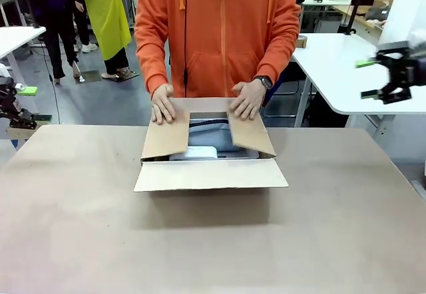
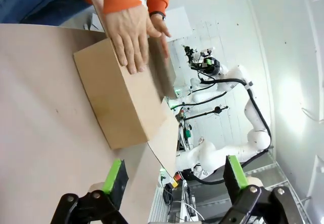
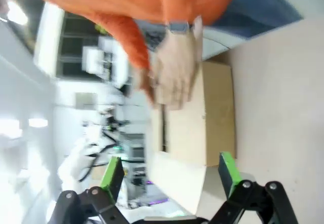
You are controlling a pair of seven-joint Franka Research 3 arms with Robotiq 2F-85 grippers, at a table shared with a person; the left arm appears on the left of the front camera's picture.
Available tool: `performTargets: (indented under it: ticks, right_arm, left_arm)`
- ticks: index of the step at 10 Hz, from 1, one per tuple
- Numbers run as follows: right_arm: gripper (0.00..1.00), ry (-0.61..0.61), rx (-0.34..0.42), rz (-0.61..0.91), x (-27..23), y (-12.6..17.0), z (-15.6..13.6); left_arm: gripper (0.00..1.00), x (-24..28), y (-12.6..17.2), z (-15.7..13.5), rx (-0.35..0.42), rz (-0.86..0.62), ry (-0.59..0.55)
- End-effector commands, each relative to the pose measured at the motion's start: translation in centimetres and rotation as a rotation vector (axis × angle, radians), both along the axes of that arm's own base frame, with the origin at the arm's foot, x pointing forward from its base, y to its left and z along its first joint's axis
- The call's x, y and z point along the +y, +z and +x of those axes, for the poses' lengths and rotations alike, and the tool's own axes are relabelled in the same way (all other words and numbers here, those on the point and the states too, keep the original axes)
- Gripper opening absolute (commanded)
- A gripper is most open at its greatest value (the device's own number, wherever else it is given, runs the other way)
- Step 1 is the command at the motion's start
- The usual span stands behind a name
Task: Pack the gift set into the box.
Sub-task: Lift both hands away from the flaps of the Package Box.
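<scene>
The large brown cardboard box (image 1: pixel 210 167) stands mid-table, its near flap (image 1: pixel 212 174) hanging out toward me. A person in an orange hoodie presses both hands (image 1: pixel 162 104) on the two side flaps, folding them inward. Through the gap I see the blue-grey pouch (image 1: pixel 212 134) and the small white flat box (image 1: pixel 193 152) of the gift set inside; the tray is hidden. My left gripper (image 1: pixel 25 104) hangs open at the far left edge, away from the box (image 2: pixel 121 107). My right gripper (image 1: pixel 376 78) is open, raised at the far right. Both wrist views show open fingers (image 3: pixel 112 173) with nothing between.
The brown table top (image 1: pixel 213 241) spreads wide in front of the box. A white table (image 1: pixel 346 68) stands behind at the right, another (image 1: pixel 16 38) at the left. People stand in the background at the left.
</scene>
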State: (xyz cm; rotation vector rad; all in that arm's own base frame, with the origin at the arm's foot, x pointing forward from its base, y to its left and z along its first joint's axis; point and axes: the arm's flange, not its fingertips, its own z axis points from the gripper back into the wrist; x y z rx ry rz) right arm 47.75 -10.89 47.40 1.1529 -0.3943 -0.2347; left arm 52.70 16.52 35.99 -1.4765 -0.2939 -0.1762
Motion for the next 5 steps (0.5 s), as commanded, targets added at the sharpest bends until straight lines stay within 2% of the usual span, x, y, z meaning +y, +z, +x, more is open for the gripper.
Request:
performTargets:
  ticks: [1,2,3,5]
  right_arm:
    - [1.00,-0.075,-0.030,0.238,-3.3,-4.4,-1.1]
    - [1.00,-0.278,0.152,-0.010,-1.5,-5.3,1.0]
    - [1.00,-0.054,-0.022,0.133,-3.2,-1.5,-1.7]
    - [1.00,-0.054,-0.022,0.133,-3.2,-1.5,-1.7]
  left_arm:
    - [1.00,-0.2,0.1,-0.5,-0.020,0.019,-0.005]
    - [1.00,-0.2,0.1,-0.5,-0.020,0.019,-0.005]
    - [1.00,-0.2,0.1,-0.5,-0.020,0.019,-0.005]
    - [1.00,-0.2,0.1,-0.5,-0.020,0.019,-0.005]
